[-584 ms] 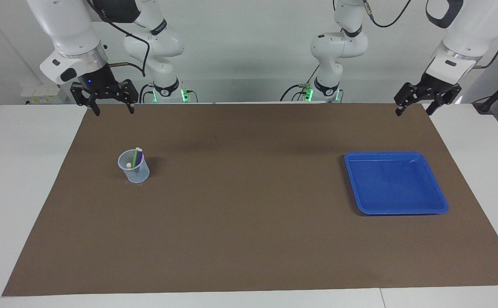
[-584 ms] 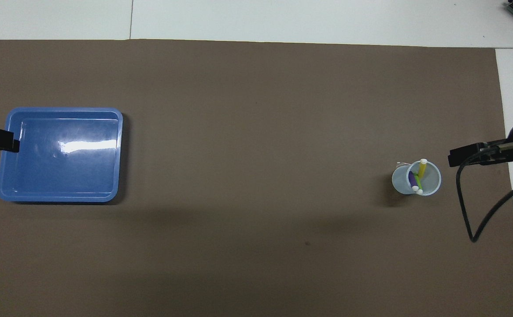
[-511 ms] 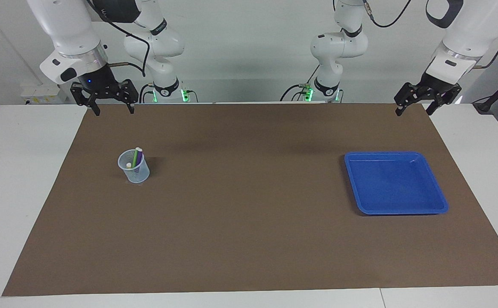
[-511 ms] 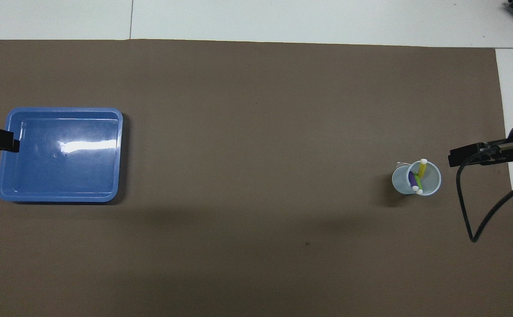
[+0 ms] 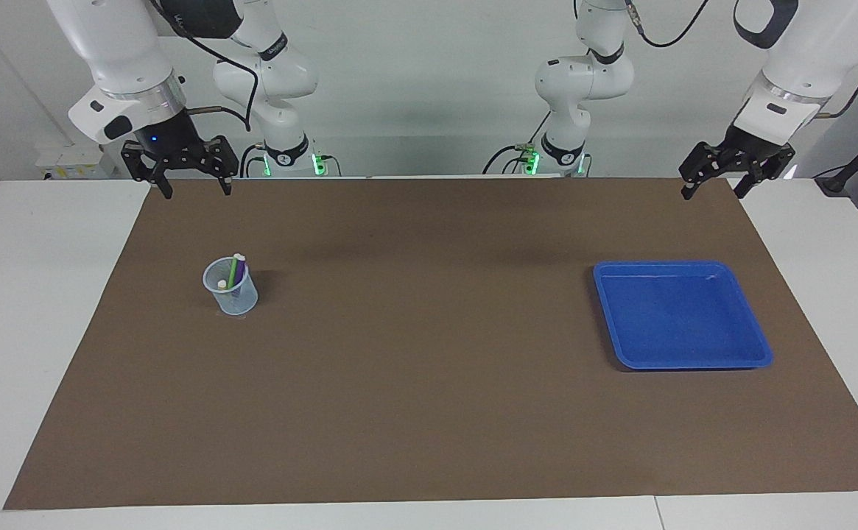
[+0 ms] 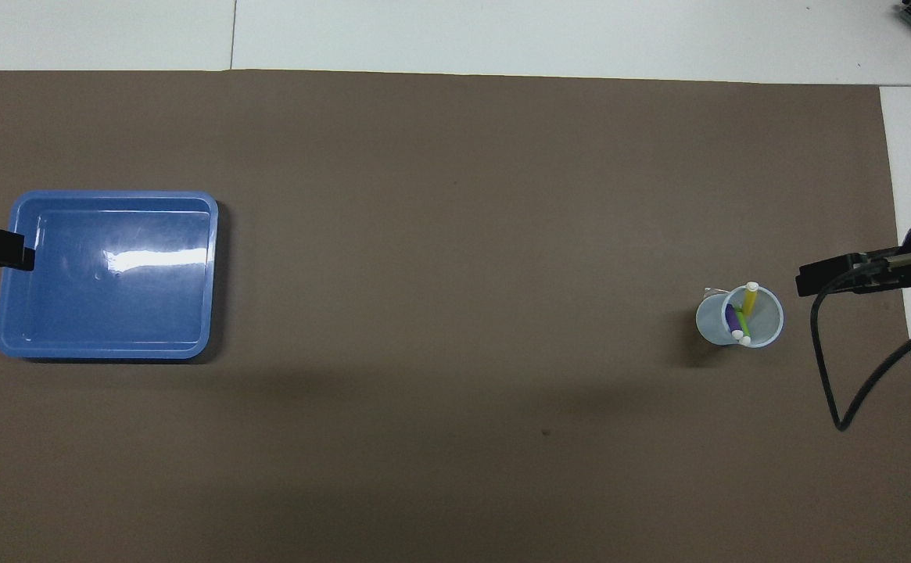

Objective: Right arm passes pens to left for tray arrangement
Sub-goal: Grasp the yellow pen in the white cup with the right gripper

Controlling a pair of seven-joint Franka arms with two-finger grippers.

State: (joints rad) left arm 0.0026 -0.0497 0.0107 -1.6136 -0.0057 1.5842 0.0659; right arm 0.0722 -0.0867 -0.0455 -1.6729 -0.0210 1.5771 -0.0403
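The pens (image 5: 233,274) stand nearly upright, tips up, in a plastic cup (image 5: 230,288) at about five o'clock below the right claw (image 5: 178,179) (facing view), which hangs fingers apart above the bench (image 5: 429,412); the left claw (image 5: 723,177), also apart, waits above the tray (image 5: 683,362)

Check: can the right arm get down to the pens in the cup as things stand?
Probably yes: the right end effector hangs open, and the pens stand upright in the cup with nothing over them.

No text, label, brand, number or sign can be read anywhere — the dark bands on the arm bases carry marks too small to make out.
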